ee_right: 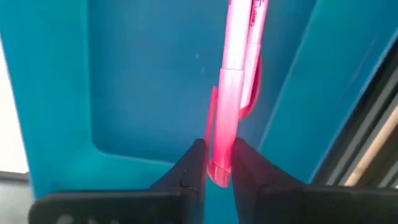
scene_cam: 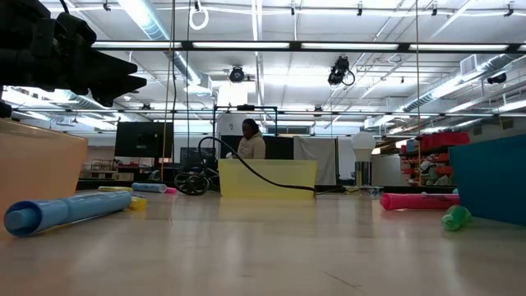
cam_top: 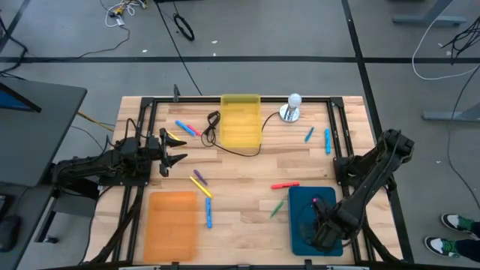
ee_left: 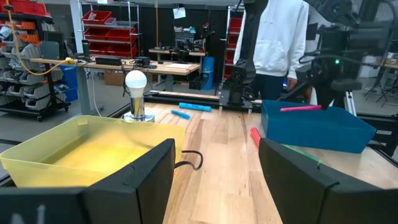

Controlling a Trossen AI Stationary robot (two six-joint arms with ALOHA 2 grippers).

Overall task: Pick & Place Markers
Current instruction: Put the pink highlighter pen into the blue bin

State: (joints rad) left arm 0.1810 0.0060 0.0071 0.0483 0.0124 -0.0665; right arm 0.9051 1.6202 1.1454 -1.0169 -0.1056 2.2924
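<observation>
The wooden table [cam_top: 247,180] carries three trays: a yellow tray [cam_top: 240,120] at the far edge, an orange tray [cam_top: 172,225] at the near left, and a teal tray [cam_top: 311,221] at the near right. The right arm reaches down over the teal tray, and the right pincer [ee_right: 217,165] is closed narrowly on a pink marker [ee_right: 235,74], which hangs well above the tray floor, at about rim height. So the step in hand looks like the placing of this marker. The next move calls for opening the fingers so that the marker drops flat in the tray, then lifting clear without dragging it back out. The left pincer [cam_top: 171,150] hovers above the table's left side, its fingers standing moderately apart with nothing between them, and seems to be waiting. Other markers lie loose on the table: a red marker [cam_top: 286,184] and a green marker [cam_top: 277,209] just beside the teal tray, two blue markers [cam_top: 327,140] near the right edge, and several more in mid-table.
</observation>
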